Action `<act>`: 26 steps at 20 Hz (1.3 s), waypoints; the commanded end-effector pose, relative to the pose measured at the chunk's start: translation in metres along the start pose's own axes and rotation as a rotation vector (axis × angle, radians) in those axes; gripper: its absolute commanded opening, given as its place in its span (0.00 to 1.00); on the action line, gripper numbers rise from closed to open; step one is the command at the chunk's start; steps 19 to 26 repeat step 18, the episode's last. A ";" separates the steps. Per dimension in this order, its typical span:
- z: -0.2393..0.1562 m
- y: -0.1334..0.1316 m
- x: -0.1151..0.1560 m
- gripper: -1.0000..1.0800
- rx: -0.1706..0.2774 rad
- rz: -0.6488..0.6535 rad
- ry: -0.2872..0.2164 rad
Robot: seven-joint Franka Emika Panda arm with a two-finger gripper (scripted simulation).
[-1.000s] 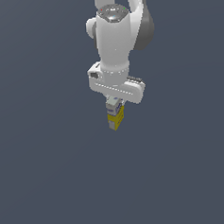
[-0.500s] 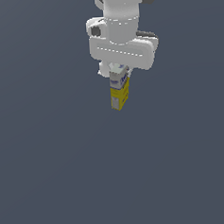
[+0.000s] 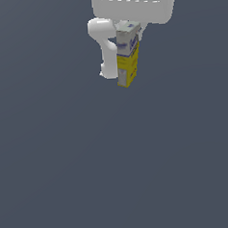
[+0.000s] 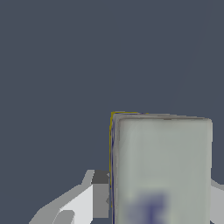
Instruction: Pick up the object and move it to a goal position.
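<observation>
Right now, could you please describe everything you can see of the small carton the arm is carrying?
The carton is a small rectangular box, grey-white on top with bluish marks and yellow below, looking like printed cardboard. It hangs roughly upright, slightly tilted, under the white gripper, well above the plain dark floor. In the wrist view its pale end face fills the space between the fingers, which press against its sides. Nothing else touches it.

Bluish marks on the carton (image 3: 127, 54) are too blurred to read.
</observation>
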State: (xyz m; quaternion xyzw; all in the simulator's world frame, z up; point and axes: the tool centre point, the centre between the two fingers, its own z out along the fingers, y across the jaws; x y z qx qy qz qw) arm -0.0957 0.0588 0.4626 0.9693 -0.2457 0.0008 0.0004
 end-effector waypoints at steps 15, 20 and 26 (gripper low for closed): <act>-0.085 -0.007 -0.023 0.00 0.000 0.000 -0.002; -0.086 -0.007 -0.023 0.00 0.000 0.000 -0.002; -0.086 -0.007 -0.023 0.00 0.000 0.000 -0.002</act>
